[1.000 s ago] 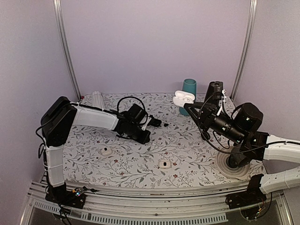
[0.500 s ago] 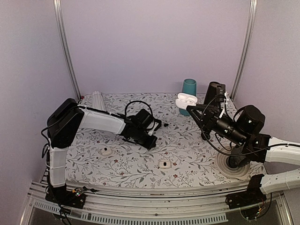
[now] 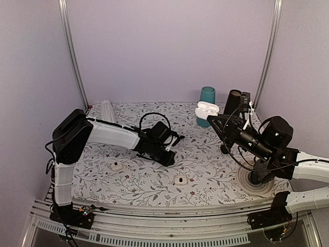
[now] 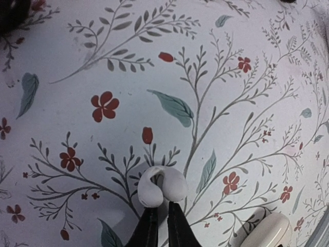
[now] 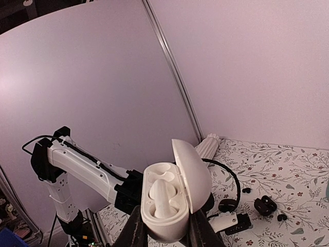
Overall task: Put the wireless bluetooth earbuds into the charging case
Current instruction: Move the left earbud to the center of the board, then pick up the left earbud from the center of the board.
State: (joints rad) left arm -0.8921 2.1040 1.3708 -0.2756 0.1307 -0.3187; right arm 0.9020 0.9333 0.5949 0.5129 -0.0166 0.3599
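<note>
My right gripper is shut on the charging case, a white pebble-shaped case held up in the air with its lid flipped open. One white earbud sits in the nearer slot; the slot behind it is empty. In the top view the case is high at the back right, above my right gripper. My left gripper is shut on the other earbud, a small curved white bud, just above the flowered cloth. The left gripper is near the table's middle.
A teal cup stands behind the case. Two small white pieces lie on the cloth at the front. Small black pieces lie mid-table. A white ribbed object is back left. A white disc lies by the right arm.
My left arm has stretched rightward toward the table's middle, carrying the earbud. My right gripper has shifted slightly right with the open case.
</note>
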